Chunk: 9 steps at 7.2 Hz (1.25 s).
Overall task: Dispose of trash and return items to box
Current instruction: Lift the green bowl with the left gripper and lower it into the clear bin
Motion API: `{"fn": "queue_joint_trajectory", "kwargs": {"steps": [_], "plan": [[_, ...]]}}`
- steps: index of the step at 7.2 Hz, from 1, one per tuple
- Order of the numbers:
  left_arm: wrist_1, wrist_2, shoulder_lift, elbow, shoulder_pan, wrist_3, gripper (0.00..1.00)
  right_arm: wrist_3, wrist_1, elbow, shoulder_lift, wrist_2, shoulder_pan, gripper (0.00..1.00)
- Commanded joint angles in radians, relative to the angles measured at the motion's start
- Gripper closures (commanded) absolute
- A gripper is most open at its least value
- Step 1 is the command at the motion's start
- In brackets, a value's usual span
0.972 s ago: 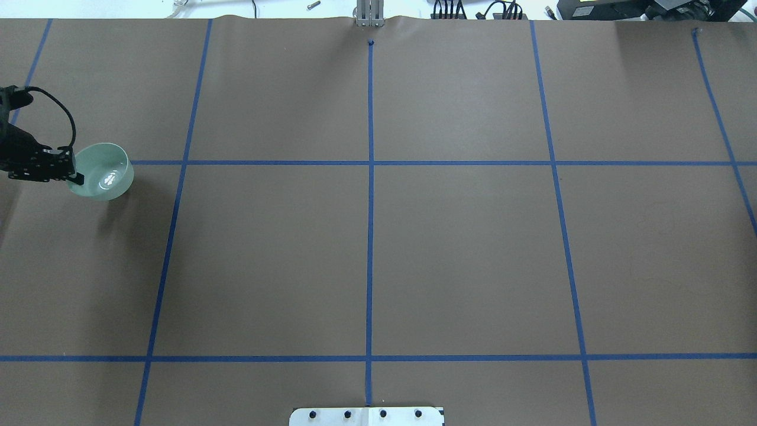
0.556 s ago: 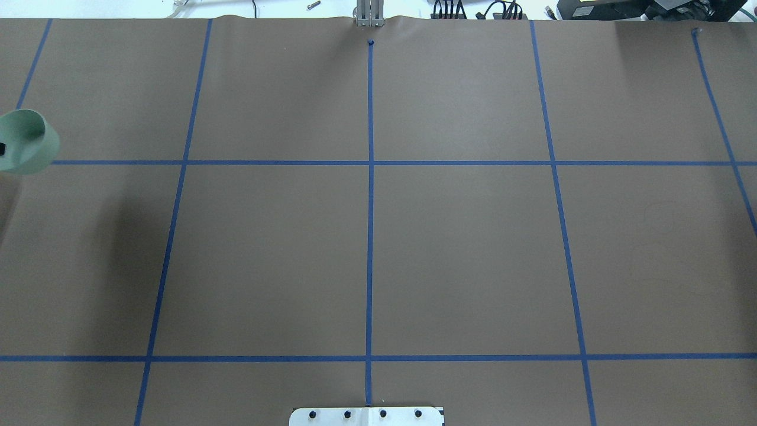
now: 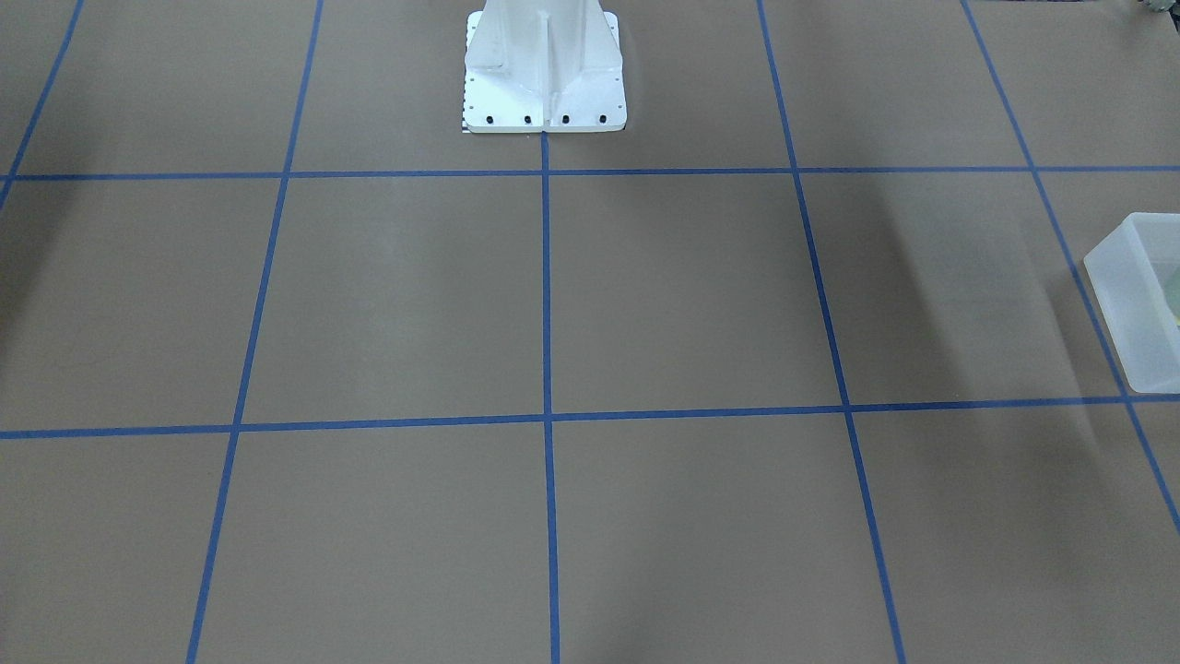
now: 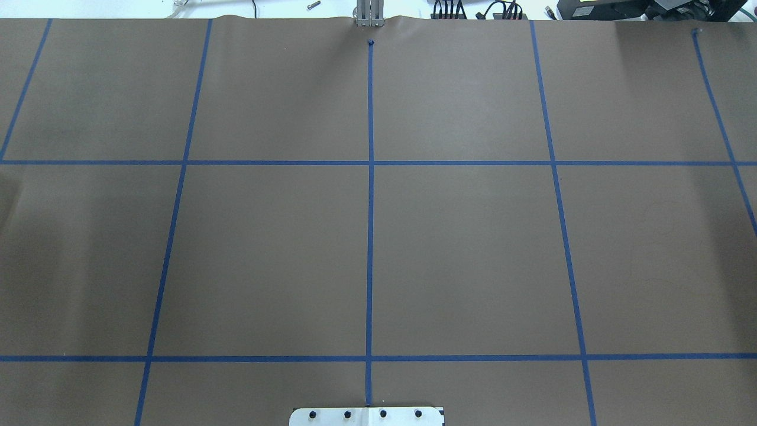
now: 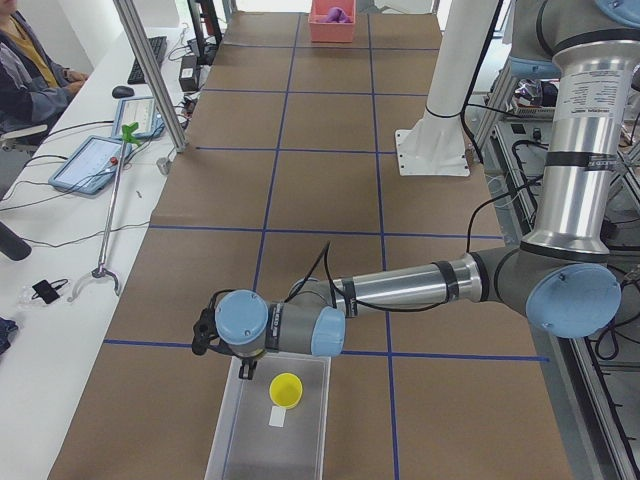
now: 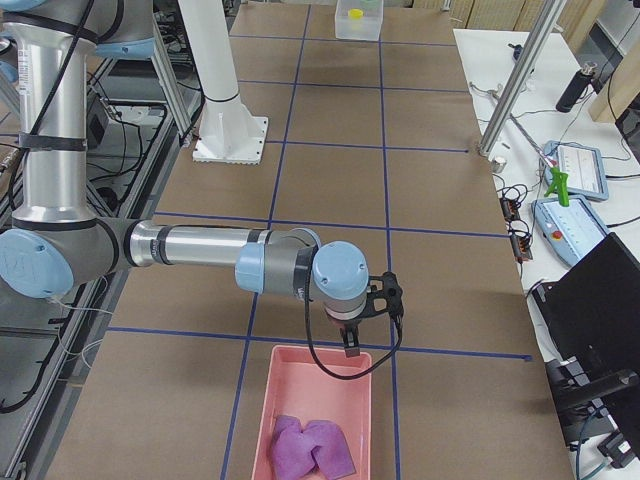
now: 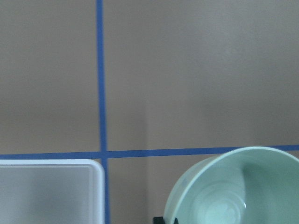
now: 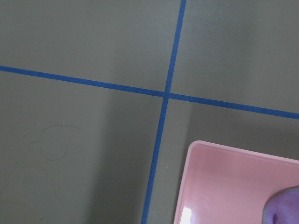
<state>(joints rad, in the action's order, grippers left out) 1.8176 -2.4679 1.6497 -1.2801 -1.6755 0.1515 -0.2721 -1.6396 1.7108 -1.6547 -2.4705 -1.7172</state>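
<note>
1. In the left-end view the near arm stretches across to lower centre. The left gripper (image 5: 247, 370) hangs over the far end of the frosted box (image 5: 222, 435) at the bottom of the frame.
2. The left wrist view has the mint-green bowl (image 7: 219, 196) filling its lower right, close to the lens and above the brown table (image 7: 187, 70). A dark fingertip (image 7: 162, 220) sits at the bowl's rim on the bottom edge, so the gripper looks clamped on that rim. The box's corner shows at lower left, apart from the bowl.
3. The yellow cup (image 5: 286, 389) stands mouth-up inside the box, with a white slip (image 5: 277, 417) just beside it.
4. In the right-end view the right gripper (image 6: 350, 345) hovers over the far end of the pink bin (image 6: 285, 400). A purple wad (image 6: 312, 448) lies in the bin. I cannot tell whether this gripper's jaws are parted or closed.
5. The front view shows the box cut off by the right edge, and the white pedestal base (image 3: 544, 74) at top centre.
</note>
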Motion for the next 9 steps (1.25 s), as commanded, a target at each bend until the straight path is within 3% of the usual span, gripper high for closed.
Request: {"fn": "queue_joint_trajectory", "kwargs": {"steps": [1,3,6,9], "plan": [[0.004,0.09,0.065,0.213,-0.053,0.108,1.0,0.085,0.0,0.041,0.0,0.004,0.057,0.0],[0.069,0.13,0.146,0.442,-0.096,0.083,1.0,0.086,0.001,0.04,-0.008,0.005,0.07,0.0],[0.152,0.127,0.151,0.493,-0.096,-0.149,1.0,0.085,0.001,0.043,-0.013,0.009,0.073,0.0],[0.176,0.127,0.154,0.533,-0.095,-0.201,1.0,0.088,0.001,0.05,-0.013,0.007,0.073,0.0]]}}
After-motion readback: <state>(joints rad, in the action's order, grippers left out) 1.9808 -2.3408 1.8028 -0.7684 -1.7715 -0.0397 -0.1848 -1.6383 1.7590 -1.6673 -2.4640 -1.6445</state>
